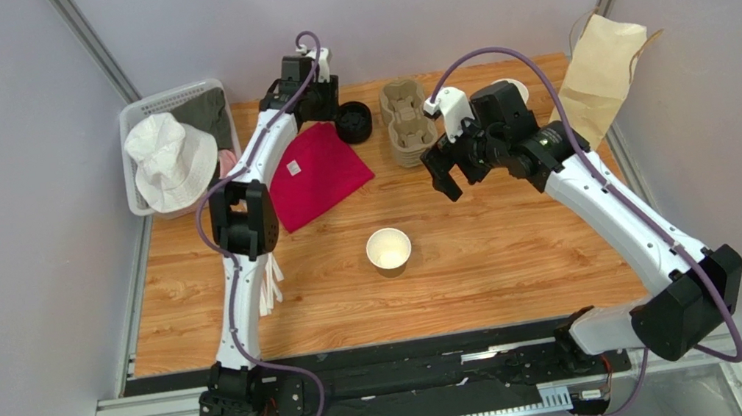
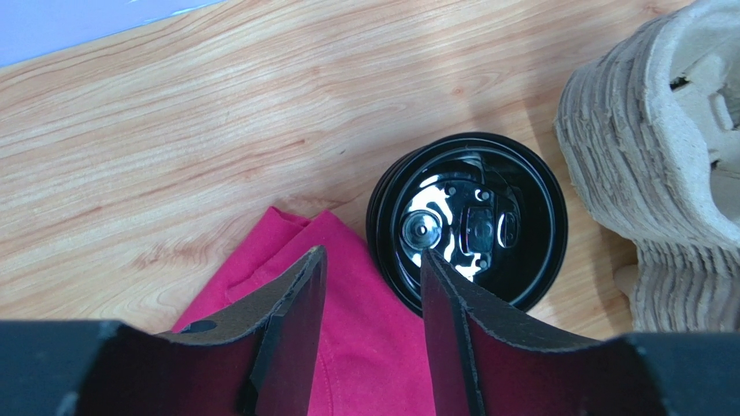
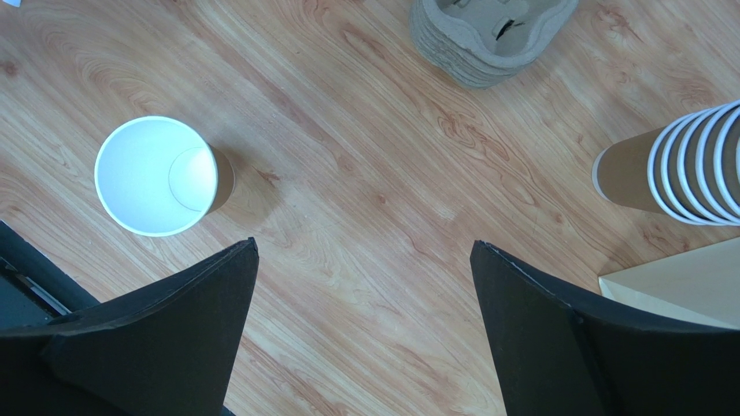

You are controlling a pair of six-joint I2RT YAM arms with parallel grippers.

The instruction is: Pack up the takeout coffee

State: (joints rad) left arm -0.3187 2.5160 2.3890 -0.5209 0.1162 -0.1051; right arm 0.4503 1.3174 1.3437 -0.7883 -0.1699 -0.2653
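Note:
No cup with a lid on shows, so the takeout coffee is the paper cup mid-table, still without its lid. A lidless brown paper cup (image 1: 389,250) (image 3: 152,178) with a white inside stands upright mid-table. A stack of glossy black lids (image 1: 354,121) (image 2: 486,217) sits at the back. My left gripper (image 1: 323,102) (image 2: 373,251) hangs over it, partly open. One finger overlaps the lids' near rim and the other is over a red cloth (image 1: 314,172) (image 2: 347,347). My right gripper (image 1: 456,167) (image 3: 364,244) is wide open over bare wood, right of the cup, holding nothing.
Stacked pulp cup carriers (image 1: 407,122) (image 2: 660,147) (image 3: 491,35) lie right of the lids. A stack of lidless paper cups (image 3: 677,169) and a kraft paper bag (image 1: 600,71) are at the back right. A white basket (image 1: 169,93) holding a white hat stands at the back left.

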